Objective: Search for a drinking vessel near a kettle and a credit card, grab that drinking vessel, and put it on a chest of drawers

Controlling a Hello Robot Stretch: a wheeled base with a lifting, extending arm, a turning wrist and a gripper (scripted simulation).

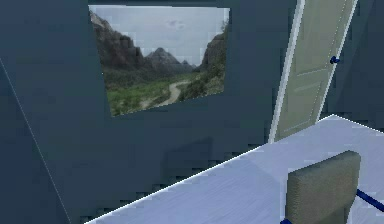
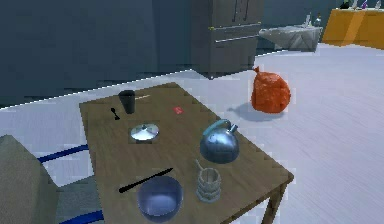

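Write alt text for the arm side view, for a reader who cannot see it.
A wooden table holds a grey-blue kettle, a clear glass and a blue bowl in front of it, and a dark cup at the far end. An orange bag lies beyond.

You are looking at a home: a fridge (image 2: 232, 35) is standing beyond a wooden table (image 2: 185, 130) bearing a kettle (image 2: 220, 146), and a landscape painting (image 1: 160, 55) is hanging near a door (image 1: 315, 65).

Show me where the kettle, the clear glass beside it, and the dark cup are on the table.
kettle (image 2: 220, 148), arm side view, on its rounded body.
clear glass (image 2: 208, 184), arm side view, on its side wall.
dark cup (image 2: 127, 101), arm side view, on its outer wall.
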